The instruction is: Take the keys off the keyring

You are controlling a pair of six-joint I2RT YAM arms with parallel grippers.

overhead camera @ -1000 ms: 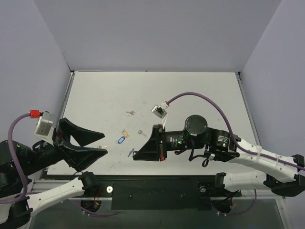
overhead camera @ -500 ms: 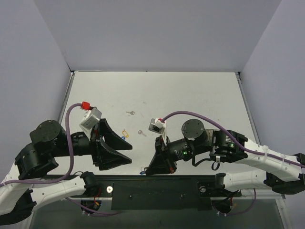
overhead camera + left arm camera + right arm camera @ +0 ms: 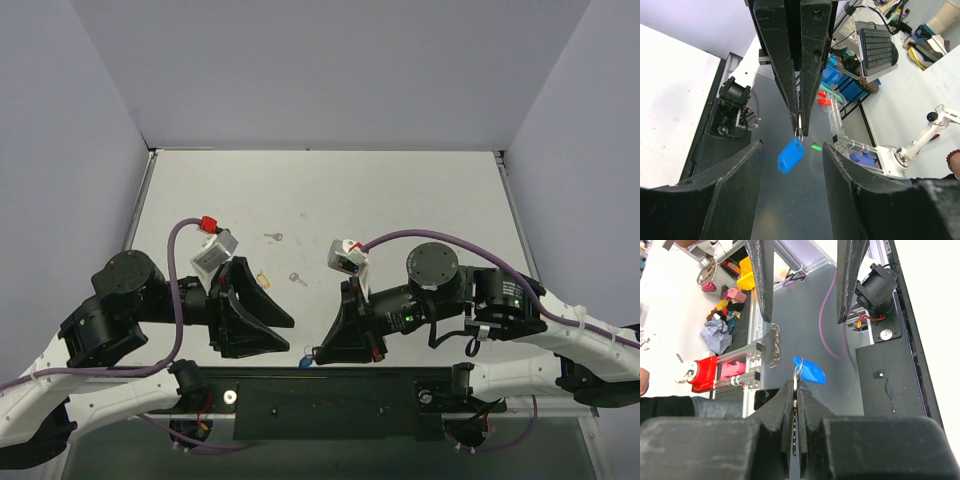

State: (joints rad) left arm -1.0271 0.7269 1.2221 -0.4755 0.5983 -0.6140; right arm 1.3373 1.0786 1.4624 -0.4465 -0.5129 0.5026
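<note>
R gripper (image 3: 318,356) is pinched fully shut on the keyring (image 3: 790,156). It grips the key on the thin metal ring (image 3: 799,131), w/ the blue tag hanging free off the fingertips. The keyring is held off the table (image 3: 420,200), over the black base rail (image 3: 330,396) at the near edge, approx. midway between the two arms.

L gripper (image 3: 290,336) has its jaws well apart w/ nothing in them. Its tips sit just left of the tag, facing the R gripper. In the L wrist view the two fingers flank the hanging tag on either side, not touching it.

Two tiny silver keys lie flat on the table, far of both grippers. One key (image 3: 297,279) is near centre, right of a yellow tag (image 3: 263,279). The other key (image 3: 273,237) is farther back and slightly left. A third key is on the metal ring itself.

Table top is white w/ a few small marks. Plain lilac-grey walls stand at left, far and right. Purple cables (image 3: 400,236) loop from the wrist cams. Wrist views look past the near edge to a grey floor, a keyboard (image 3: 875,45), blue bins (image 3: 837,75), a yellow bin (image 3: 747,272) and a red item (image 3: 705,375).
</note>
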